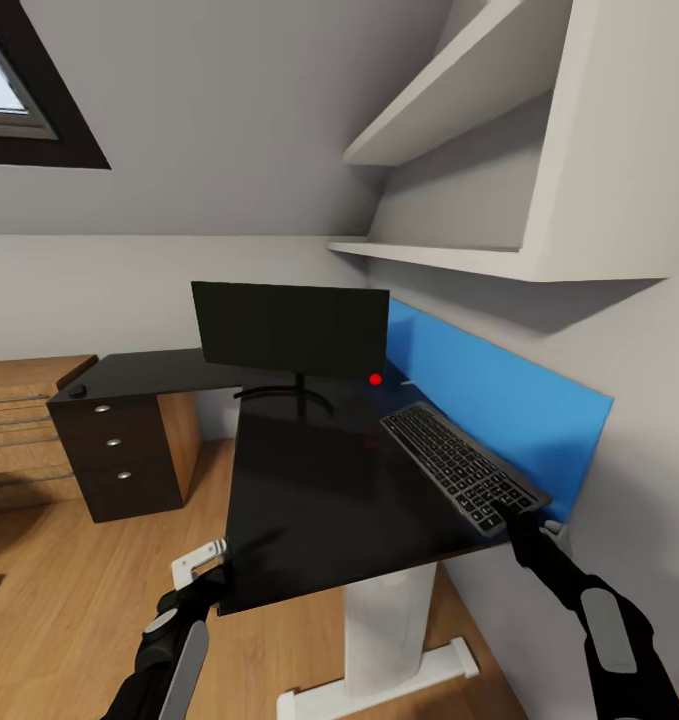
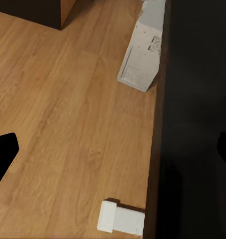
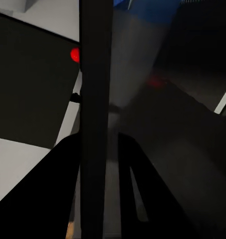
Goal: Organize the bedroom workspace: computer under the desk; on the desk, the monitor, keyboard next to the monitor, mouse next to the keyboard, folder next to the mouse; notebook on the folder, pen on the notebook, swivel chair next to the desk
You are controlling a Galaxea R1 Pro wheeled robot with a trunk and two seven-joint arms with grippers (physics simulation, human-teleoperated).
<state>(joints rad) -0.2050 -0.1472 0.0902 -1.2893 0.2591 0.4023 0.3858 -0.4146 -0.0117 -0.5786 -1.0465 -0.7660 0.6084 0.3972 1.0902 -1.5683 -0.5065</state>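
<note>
Keyboard (image 1: pixel 464 467) (near end) clamped in right claw (image 1: pixel 514 523) over desk (image 1: pixel 319 500).

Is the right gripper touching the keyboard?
Touching. In the right wrist view the right gripper has its jaws closed on the keyboard edge, with no gap.

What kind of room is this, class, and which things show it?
Probably a home study corner or bedroom workspace: a desk with a monitor and keyboard, wall shelves, and a sloped ceiling with a skylight.
</note>
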